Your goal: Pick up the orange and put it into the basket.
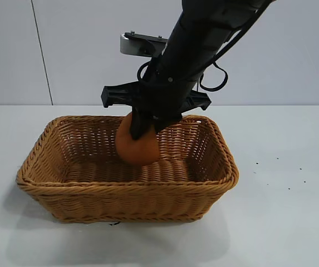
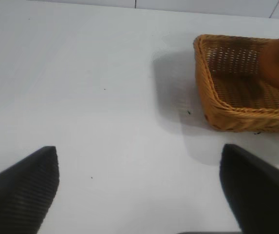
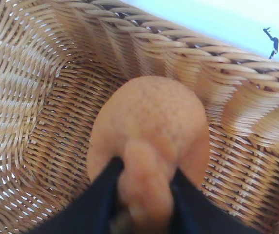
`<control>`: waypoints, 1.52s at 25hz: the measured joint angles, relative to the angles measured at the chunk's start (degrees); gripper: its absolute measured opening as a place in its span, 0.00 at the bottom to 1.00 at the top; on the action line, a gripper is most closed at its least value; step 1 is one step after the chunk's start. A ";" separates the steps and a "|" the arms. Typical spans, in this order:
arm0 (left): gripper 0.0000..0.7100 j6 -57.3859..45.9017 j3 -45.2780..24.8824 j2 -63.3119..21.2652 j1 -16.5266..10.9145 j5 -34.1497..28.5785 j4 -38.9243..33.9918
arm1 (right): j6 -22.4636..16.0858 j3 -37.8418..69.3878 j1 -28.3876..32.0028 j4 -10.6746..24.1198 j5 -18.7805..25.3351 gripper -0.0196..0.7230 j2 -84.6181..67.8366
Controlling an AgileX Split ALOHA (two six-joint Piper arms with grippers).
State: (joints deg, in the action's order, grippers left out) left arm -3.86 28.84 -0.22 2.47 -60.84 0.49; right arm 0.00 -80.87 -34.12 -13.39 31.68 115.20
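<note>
The right gripper (image 1: 146, 125) reaches down from above into the basket (image 1: 64, 192), a tan woven wicker tub with sloping walls and a braided rim that sits on the white table (image 1: 281, 222). Its dark fingers (image 3: 98, 195) are clenched on the knobby neck of the orange (image 1: 137, 146), one on each side, as the right wrist view shows closely: the raised lump of the fruit (image 3: 149, 141) is pinched between the two black fingers, and the rounder body bulges out beyond them toward the basket's woven floor (image 3: 56, 146). In the exterior view the orange hangs inside the basket's walls, near the middle and a little toward the far side, its top level with the far rim; whether its underside touches the floor of the basket cannot be told. The right arm's black body slants up and away from the basket toward the top of that view. The left gripper (image 2: 139, 195) is well apart from the basket, hovering over bare table; its two ribbed dark fingers (image 2: 25, 187) stand wide apart with nothing between them, plainly released. From the left wrist view the basket (image 2: 227, 114) sits far off, with the orange (image 2: 278, 63) showing above its near wall. A few small dark specks (image 1: 256, 164) lie on the table beside the basket.
</note>
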 joint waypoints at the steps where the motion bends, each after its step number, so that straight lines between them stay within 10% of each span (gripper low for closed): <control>1: 0.91 0.00 0.00 0.00 0.00 0.00 0.00 | 0.44 0.00 0.00 0.00 0.13 0.60 0.00; 6: 0.91 0.00 0.00 0.00 0.00 0.00 0.00 | 1.02 -1.75 0.00 0.28 3.36 0.93 0.00; 21: 0.91 0.00 0.00 0.00 0.00 0.00 0.00 | -3.28 -28.82 1.94 14.19 35.65 0.95 -0.52; 38: 0.91 0.00 0.00 0.00 0.00 0.00 0.00 | -2.06 -29.06 33.80 13.84 37.98 0.95 -0.49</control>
State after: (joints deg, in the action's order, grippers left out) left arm -3.86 28.84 -0.22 2.47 -60.84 0.49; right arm -2.06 -109.93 -0.33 0.45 69.66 114.72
